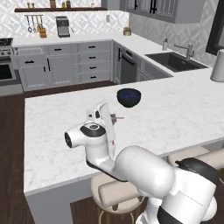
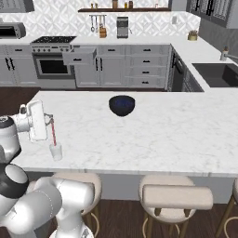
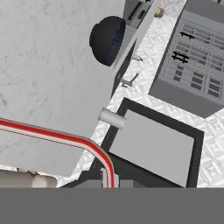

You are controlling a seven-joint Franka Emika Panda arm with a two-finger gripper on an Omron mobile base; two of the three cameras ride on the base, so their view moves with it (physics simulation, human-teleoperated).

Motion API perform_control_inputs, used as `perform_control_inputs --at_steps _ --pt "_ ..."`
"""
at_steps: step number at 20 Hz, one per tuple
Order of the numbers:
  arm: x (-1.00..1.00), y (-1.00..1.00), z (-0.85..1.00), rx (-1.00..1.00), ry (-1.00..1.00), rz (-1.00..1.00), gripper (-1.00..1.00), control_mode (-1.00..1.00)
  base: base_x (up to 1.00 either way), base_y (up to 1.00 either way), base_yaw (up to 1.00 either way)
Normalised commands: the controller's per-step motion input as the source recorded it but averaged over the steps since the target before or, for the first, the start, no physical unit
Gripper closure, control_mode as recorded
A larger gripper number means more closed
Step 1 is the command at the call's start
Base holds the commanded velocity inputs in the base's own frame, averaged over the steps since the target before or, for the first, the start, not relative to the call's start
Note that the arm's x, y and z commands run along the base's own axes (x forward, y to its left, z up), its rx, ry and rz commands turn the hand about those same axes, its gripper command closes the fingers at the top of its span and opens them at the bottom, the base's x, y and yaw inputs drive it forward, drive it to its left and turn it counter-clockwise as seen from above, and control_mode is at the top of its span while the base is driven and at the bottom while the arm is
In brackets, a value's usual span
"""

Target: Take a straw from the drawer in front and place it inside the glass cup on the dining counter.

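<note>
So gripper (image 2: 46, 122) clamped on straw (image 2: 54, 132), held upright so lower end drops into cup (image 2: 56, 151) near counter (image 2: 162, 135) edge.

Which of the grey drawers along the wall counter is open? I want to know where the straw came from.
The top drawer just right of the oven, under the counter, is pulled out. All the other drawer fronts sit flush with their cabinets.

This was a rendered home kitchen. Grey cabinets (image 2: 116, 67) lined the far wall beside a stove (image 2: 52, 60), with utensils (image 2: 95, 23) hanging under a shelf (image 2: 123, 9). A sink (image 1: 175, 61) sat in the right-hand counter. Nearer stood a white marble island table (image 2: 162, 135) with padded stools (image 2: 174, 200) along its near edge.
</note>
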Motion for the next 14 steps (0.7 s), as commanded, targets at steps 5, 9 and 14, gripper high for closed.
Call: perform_control_inputs --at_steps 5,9,14 --pt "0.10 0.10 -0.17 -0.03 -0.09 0.00 1.00 -1.00 0.00 0.00 0.00" --pt "0.00 0.23 -0.09 0.00 0.00 0.00 1.00 -1.00 0.00 0.00 0.00" --pt "0.07 0.16 -0.04 0.00 -0.02 0.00 1.00 -1.00 0.00 0.00 0.00"
